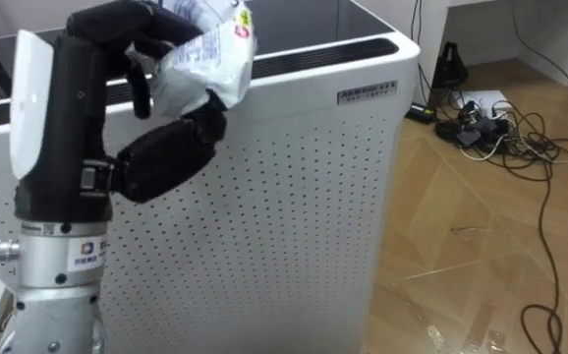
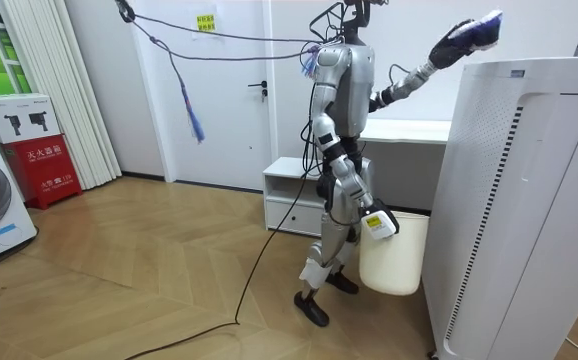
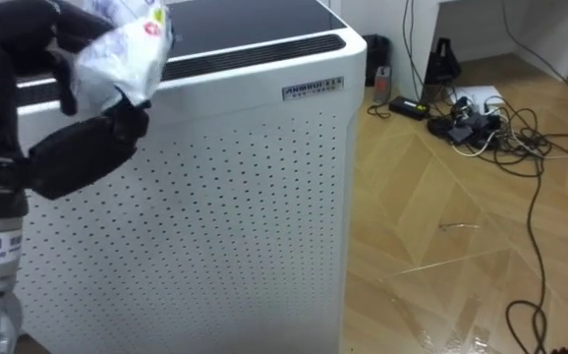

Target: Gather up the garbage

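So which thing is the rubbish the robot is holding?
Look for the big white box full of little holes. Above its top edge the robot's black left hand is raised, curled round a crumpled wrapper. It's the only wrinkly, shiny white thing there, with a red spot.

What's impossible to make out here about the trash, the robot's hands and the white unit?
- Wrapper: top cut by the eye views' upper edge; the left robot hand covers part.
- Right robot hand by the bin: too small in the room view to read its grip.
- White unit: base cut by the eye views' lower edge.
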{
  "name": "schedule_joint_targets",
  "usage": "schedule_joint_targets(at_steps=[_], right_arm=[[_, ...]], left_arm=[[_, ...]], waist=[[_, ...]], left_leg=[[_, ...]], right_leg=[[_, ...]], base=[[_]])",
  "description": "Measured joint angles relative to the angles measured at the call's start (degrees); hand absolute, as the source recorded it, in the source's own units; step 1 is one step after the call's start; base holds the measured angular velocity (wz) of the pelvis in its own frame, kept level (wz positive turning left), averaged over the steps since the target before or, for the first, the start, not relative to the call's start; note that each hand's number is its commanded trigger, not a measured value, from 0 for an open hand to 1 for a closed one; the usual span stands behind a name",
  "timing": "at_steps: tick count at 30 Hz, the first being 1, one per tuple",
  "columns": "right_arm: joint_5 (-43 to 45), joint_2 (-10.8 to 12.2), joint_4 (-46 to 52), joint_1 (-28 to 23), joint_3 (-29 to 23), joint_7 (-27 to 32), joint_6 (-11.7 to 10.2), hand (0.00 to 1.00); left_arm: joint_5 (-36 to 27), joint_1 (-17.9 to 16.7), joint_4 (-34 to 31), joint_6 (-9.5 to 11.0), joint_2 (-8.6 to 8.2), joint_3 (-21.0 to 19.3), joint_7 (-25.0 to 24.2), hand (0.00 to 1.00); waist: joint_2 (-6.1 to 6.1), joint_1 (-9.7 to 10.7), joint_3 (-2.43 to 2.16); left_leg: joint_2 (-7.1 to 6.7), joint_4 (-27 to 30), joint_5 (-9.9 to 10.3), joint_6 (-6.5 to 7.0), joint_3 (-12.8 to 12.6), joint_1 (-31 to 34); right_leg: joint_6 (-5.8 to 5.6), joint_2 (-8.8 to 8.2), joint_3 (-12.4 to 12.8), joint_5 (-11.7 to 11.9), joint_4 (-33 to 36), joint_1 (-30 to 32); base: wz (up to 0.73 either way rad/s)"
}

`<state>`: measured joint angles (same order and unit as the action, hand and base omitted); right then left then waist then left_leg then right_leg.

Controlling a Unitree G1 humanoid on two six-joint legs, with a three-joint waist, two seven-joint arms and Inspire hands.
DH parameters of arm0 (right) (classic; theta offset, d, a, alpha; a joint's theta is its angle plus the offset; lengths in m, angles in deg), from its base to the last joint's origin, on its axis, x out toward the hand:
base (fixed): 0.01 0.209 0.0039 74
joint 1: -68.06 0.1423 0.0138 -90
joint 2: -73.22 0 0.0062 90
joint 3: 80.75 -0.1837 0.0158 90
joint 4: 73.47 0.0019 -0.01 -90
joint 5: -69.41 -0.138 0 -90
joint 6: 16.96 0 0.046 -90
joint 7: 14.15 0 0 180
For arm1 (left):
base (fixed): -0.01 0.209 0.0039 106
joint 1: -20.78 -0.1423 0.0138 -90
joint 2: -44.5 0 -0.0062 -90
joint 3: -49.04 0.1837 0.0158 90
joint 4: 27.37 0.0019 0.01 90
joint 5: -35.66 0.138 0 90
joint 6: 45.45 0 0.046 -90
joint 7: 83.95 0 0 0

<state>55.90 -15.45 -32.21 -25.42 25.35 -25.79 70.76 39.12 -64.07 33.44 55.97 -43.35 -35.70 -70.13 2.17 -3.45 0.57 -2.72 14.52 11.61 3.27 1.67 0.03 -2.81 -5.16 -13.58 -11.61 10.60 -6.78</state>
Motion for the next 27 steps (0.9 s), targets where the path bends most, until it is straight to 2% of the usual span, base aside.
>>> schedule_joint_targets(at_steps=[3,4,7,12,14,21,23,25,27], right_arm=[[-0.03,0.02,-0.06,0.01,0.76,-0.22,-0.17,1.00],[-0.02,0.03,-0.08,0.01,0.83,-0.35,-0.17,1.00],[0.46,0.55,-0.18,0.02,1.12,-0.41,-0.17,1.00],[0.54,1.36,-0.16,0.03,1.57,-0.27,-0.08,1.00],[0.60,1.47,-0.03,0.27,1.97,-0.38,-0.04,1.00],[0.61,1.45,0.22,2.06,3.18,-0.43,0.65,1.00],[0.60,1.21,0.27,2.36,3.11,-0.41,0.65,1.00],[0.63,0.97,0.27,2.56,2.87,-0.32,0.64,1.00],[0.63,0.78,0.30,3.09,2.79,-0.13,0.72,1.00]], left_arm=[[-11.19,0.00,-2.57,-0.01,-0.83,1.75,-5.32,1.00],[-13.20,0.00,-3.02,-0.01,-1.16,2.15,-6.65,1.00],[-24.72,0.02,-4.04,-0.02,-2.04,4.25,-14.83,1.00],[-33.77,0.05,-4.06,-0.34,-3.93,5.24,-20.15,1.00],[-35.34,0.06,-4.05,-0.75,-4.03,6.22,-22.16,1.00],[-35.32,0.05,-3.03,-4.71,-3.24,7.80,-29.95,1.00],[-35.26,-0.12,-1.02,-4.77,-2.88,8.21,-31.31,1.00],[-34.89,-1.94,2.05,-4.96,-2.81,8.47,-32.14,1.00],[-32.51,-4.53,5.18,-6.54,-2.78,8.55,-32.83,1.00]], waist=[[-0.32,0.27,-0.09],[-0.38,0.26,-0.10],[-0.76,0.28,-0.04],[-0.90,0.48,-0.07],[-0.93,0.49,-0.16],[-0.61,0.26,-0.24],[-0.28,0.06,-0.19],[0.20,0.09,-0.34],[0.51,0.09,-0.40]], left_leg=[[-0.05,0.43,0.00,0.00,0.05,0.73],[-0.08,0.52,0.00,0.00,0.11,0.73],[-0.06,1.00,0.00,0.00,0.14,1.13],[-0.01,1.12,-0.02,-0.04,-0.08,1.87],[0.00,1.25,-0.03,-0.04,0.04,2.59],[0.08,2.23,-0.04,-0.05,0.23,3.80],[0.04,2.19,-0.04,-0.05,0.32,3.82],[0.07,2.07,-0.03,-0.05,0.38,4.53],[0.21,2.42,-0.11,-0.17,0.68,6.46]], right_leg=[[0.00,-0.11,-0.55,0.00,0.01,0.34],[0.00,-0.16,-0.69,0.00,0.04,0.33],[0.00,-0.15,-0.77,0.00,0.15,0.46],[0.09,-0.05,-0.75,0.06,0.36,0.92],[0.09,-0.04,-0.82,0.06,0.72,1.56],[0.09,0.00,-0.75,0.06,1.13,2.97],[0.10,-0.03,-0.78,0.06,1.10,2.97],[0.10,-0.02,-0.87,0.06,1.14,3.42],[0.26,0.19,-0.98,0.15,1.36,5.15]], base=[[0.00],[0.00],[0.00],[0.00],[0.02],[0.01],[0.00],[0.00],[0.06]])
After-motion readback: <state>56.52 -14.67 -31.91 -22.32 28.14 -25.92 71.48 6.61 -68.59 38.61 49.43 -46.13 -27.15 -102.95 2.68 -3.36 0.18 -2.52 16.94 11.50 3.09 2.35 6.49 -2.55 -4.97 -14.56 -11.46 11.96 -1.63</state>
